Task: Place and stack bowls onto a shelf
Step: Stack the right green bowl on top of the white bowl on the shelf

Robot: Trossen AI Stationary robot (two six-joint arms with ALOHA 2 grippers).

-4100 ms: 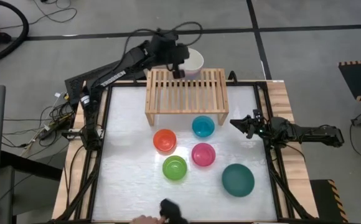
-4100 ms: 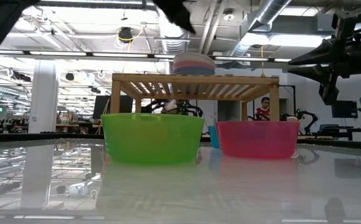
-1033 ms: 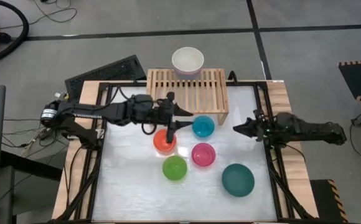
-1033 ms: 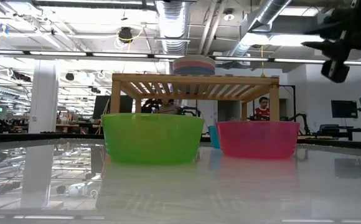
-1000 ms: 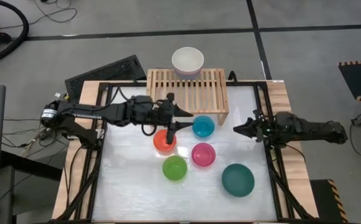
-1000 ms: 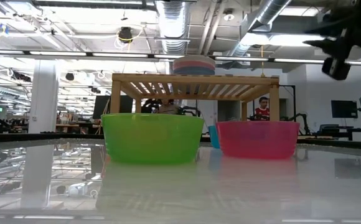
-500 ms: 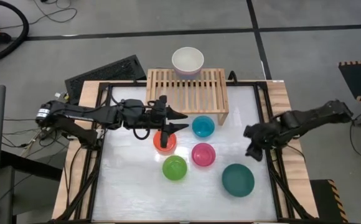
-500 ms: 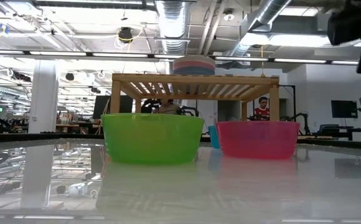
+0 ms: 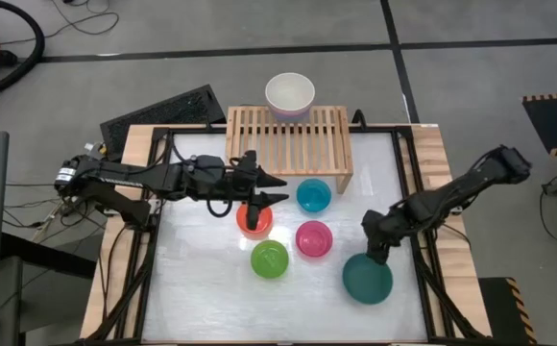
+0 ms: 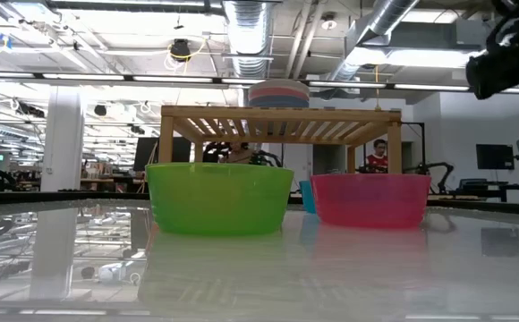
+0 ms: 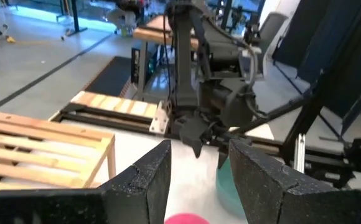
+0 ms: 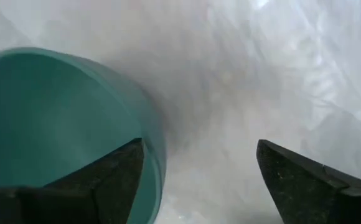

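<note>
Industrial lab hall: exposed ceiling ducts (image 10: 250,27), white column (image 10: 63,134), distant workstations, grey concrete floor (image 9: 471,86).

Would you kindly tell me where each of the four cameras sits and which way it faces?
High: overhead, looking down at the table; both arms, left gripper, right gripper.
Low: table height, facing the green bowl, magenta bowl, shelf.
Left wrist: looks past its fingers at the right arm.
Right wrist: faces down; fingers straddle the teal bowl rim.
Shared: both wrists see the teal bowl.

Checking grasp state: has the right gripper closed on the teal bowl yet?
No, the right gripper is open, its fingers spread across the teal bowl rim, one over the bowl, one over bare table.
</note>
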